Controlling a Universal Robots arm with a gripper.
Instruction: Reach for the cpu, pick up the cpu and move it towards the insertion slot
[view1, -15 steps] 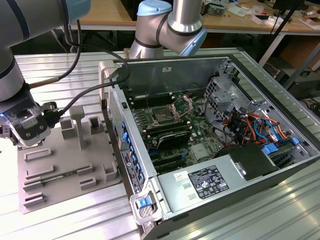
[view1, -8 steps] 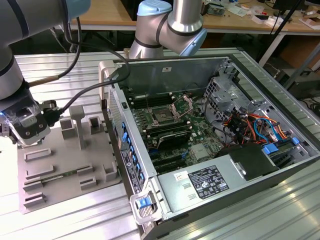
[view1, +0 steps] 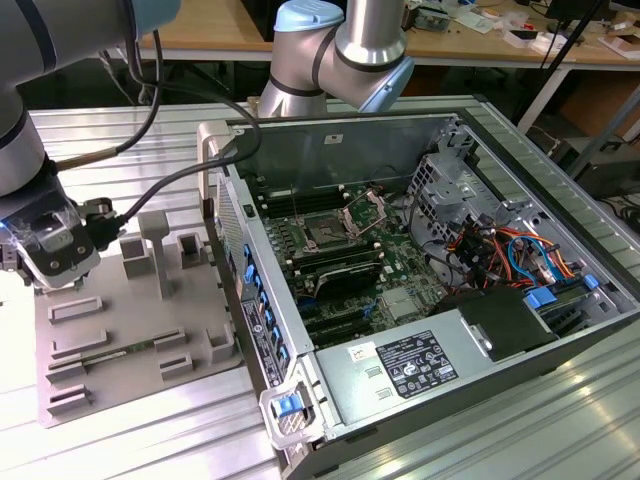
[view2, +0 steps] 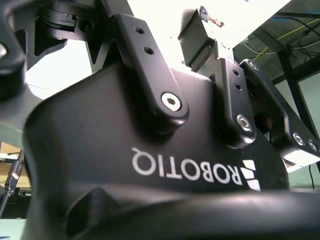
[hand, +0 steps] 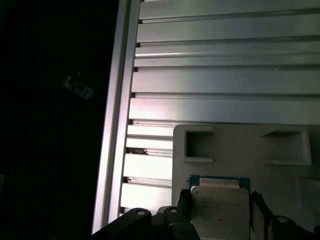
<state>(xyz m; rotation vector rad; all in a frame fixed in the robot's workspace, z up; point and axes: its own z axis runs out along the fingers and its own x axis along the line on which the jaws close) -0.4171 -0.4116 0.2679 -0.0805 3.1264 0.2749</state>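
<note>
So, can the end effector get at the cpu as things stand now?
Probably yes. The cpu lies uncovered on the tray, right in front of the end effector, and in the first wrist view nothing stands between them.

- Slatted aluminium table carries everything; glare on the slats toward its near edge.
- Table's edge rail in the first wrist view, darkness past it.
- Wooden bench beyond the table's far edge, with clutter on top and a white leg.
- Dark under the bench.
- Second wrist view: bright light overhead, dark beams with thin cables near them.
</note>
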